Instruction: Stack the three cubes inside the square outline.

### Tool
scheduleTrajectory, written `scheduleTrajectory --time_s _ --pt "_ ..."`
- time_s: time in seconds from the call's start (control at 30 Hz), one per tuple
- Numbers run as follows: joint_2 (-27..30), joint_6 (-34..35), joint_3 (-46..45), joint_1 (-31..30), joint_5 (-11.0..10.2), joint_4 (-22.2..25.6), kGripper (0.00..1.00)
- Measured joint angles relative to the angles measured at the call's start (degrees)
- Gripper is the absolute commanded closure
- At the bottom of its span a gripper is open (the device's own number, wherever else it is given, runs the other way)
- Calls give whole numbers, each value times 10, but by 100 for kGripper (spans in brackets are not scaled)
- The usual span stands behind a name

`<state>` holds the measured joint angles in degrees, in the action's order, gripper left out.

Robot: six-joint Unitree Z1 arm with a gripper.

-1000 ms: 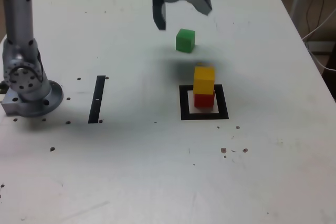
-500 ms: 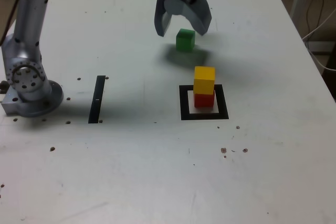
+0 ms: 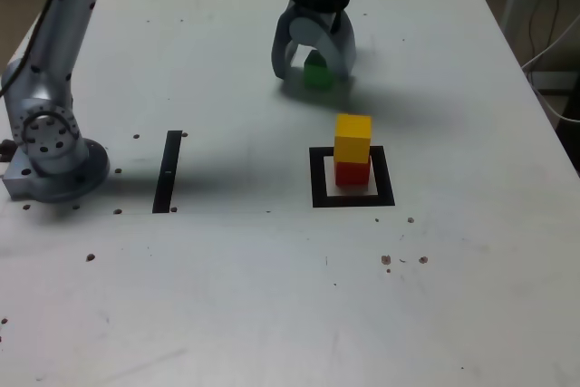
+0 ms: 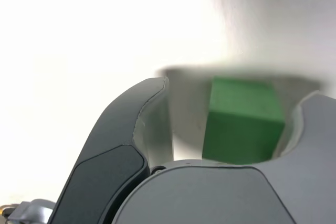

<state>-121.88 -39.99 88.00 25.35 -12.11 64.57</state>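
Fingers (image 4: 153, 124) partly hide the green cube (image 3: 318, 72) between them.

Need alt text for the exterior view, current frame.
Robot arm's open jaws straddle a green cube on a white table. Nearer the camera, a yellow cube sits on a red cube inside a black square outline; a black strip lies toward the view's left.

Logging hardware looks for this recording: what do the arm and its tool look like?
The arm is silvery grey and tubular, with a black cable, dotted round joints and a round base. Its tool has curved, dark grey claw-like jaws with thin outlined panels.
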Motion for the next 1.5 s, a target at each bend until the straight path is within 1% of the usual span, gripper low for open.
scheduleTrajectory --time_s 0.07,0.13,0.3,0.4,0.5,0.57,0.63,0.83,0.93,1.07,1.17,1.27,1.37,1.5 --pt "0 0 0 0 -7 -9 44" --pt "0 0 0 0 -12 -16 50" --pt "8 -1 0 2 -14 -16 56" --pt "11 -3 0 2 -11 -15 65" --pt "11 -11 -1 2 -1 -20 80" --pt "11 -15 -2 1 4 -24 86" --pt "11 -24 -2 1 19 -26 89" --pt "11 -29 0 2 41 -29 98" --pt "11 -32 2 3 46 -32 100" --pt "11 -34 8 3 48 -28 100" --pt "18 -34 23 2 49 -1 100" --pt "40 -31 54 -5 56 31 100" --pt "66 -4 73 -21 63 58 100" --pt "86 57 83 -44 64 88 100"
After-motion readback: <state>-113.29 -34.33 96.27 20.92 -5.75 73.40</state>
